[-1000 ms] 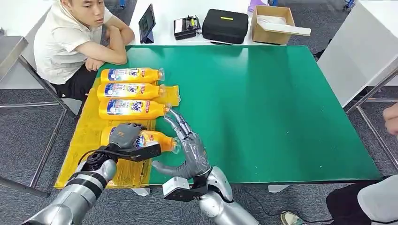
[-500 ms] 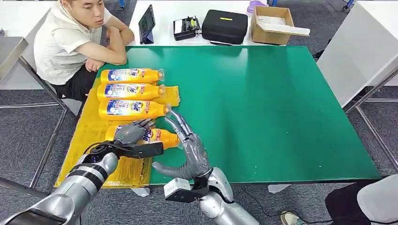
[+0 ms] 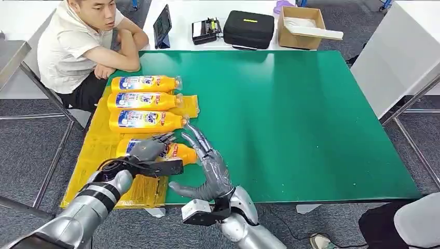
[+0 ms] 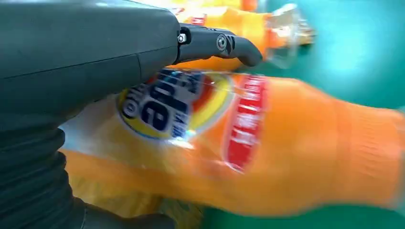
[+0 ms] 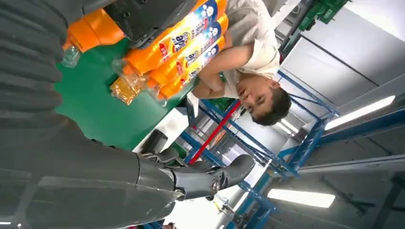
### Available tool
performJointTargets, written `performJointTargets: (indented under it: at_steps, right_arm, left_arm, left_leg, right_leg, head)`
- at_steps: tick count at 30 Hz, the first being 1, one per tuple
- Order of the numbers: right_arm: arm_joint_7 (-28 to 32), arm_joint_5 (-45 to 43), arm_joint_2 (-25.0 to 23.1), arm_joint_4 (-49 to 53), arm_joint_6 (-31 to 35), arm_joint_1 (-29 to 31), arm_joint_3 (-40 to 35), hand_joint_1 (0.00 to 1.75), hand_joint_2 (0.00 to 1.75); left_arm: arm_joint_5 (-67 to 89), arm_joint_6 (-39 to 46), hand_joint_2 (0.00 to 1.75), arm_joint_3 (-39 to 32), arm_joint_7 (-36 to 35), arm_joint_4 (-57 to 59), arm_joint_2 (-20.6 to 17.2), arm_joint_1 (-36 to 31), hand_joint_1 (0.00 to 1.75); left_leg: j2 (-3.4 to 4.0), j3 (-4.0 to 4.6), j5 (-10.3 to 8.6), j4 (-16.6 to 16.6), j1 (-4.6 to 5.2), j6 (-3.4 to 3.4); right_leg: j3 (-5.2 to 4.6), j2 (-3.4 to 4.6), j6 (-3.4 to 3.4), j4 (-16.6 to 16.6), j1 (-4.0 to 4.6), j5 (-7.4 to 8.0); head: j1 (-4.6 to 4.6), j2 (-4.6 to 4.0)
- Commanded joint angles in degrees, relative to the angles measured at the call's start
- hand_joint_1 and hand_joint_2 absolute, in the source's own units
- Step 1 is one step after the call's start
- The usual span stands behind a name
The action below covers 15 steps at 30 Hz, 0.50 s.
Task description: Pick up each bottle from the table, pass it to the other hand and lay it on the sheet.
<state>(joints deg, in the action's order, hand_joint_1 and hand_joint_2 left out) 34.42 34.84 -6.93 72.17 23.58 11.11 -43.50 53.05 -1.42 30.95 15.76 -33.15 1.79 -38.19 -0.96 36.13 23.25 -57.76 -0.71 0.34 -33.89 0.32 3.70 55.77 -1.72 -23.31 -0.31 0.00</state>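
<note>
1. Bottles: three (image 3: 145,101) lie in a row on the yellow sheet (image 3: 96,150).
2. Fourth bottle (image 3: 176,153) lies beside them, left hand (image 3: 145,150) resting on it; grip unclear.
3. Right hand (image 3: 207,166) waits open nearby.
4. Table (image 3: 290,119) holds no more bottles; task looks nearly done.

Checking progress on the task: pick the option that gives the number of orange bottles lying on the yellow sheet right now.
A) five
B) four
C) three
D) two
B: the head view shows three bottles in a row on the yellow sheet and a fourth bottle nearest the robot, under the left hand.
</note>
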Motion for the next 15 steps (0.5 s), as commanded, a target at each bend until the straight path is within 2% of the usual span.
performJointTargets:
  at_steps: [1,2,3,6,15]
  right_arm:
    - [0.15,0.37,1.36,-3.03,-0.40,1.33,-0.30,0.00,1.75]
    - [0.17,0.51,1.40,-2.88,-0.32,1.25,-0.31,0.00,1.75]
    - [-0.12,0.92,1.51,-1.94,-0.10,0.59,-0.02,0.00,1.75]
    - [-0.34,1.10,1.43,-1.68,-0.41,-0.06,0.20,0.00,1.75]
    - [-0.91,1.86,1.25,-1.54,0.51,-0.98,0.33,0.00,1.75]
  left_arm:
    - [-4.30,1.35,1.75,2.90,2.40,-8.93,-3.24,3.91,0.00]
    - [-5.16,1.74,1.75,2.57,2.41,-10.56,-3.41,4.75,0.00]
    - [-6.14,8.21,1.75,1.25,1.08,-19.67,-3.92,9.48,0.00]
    - [-3.91,12.85,1.75,1.92,-1.05,-27.57,-4.57,14.03,0.00]
    - [2.07,22.10,1.75,1.27,-3.22,-31.52,-4.55,17.53,0.00]
  left_leg:
    - [0.15,-0.11,0.05,0.04,-0.01,0.01]
    - [0.24,-0.25,0.12,0.03,-0.04,0.01]
    - [0.20,-0.17,0.09,0.04,-0.02,0.01]
    - [0.21,-0.14,0.13,0.04,-0.01,0.03]
    - [0.13,0.08,0.12,0.00,-0.03,0.00]
  right_leg:
    - [0.07,0.08,-0.13,-0.05,0.04,-0.01]
    - [0.20,0.11,-0.24,-0.07,0.09,-0.05]
    - [0.12,0.09,-0.19,-0.06,0.06,-0.04]
    - [0.08,0.11,-0.17,-0.08,0.06,-0.07]
    - [-0.12,0.02,-0.18,-0.04,0.07,-0.08]
  head:
    - [0.00,0.00]
    - [0.00,0.00]
    - [0.00,0.00]
    - [0.00,0.00]
    - [0.00,0.00]
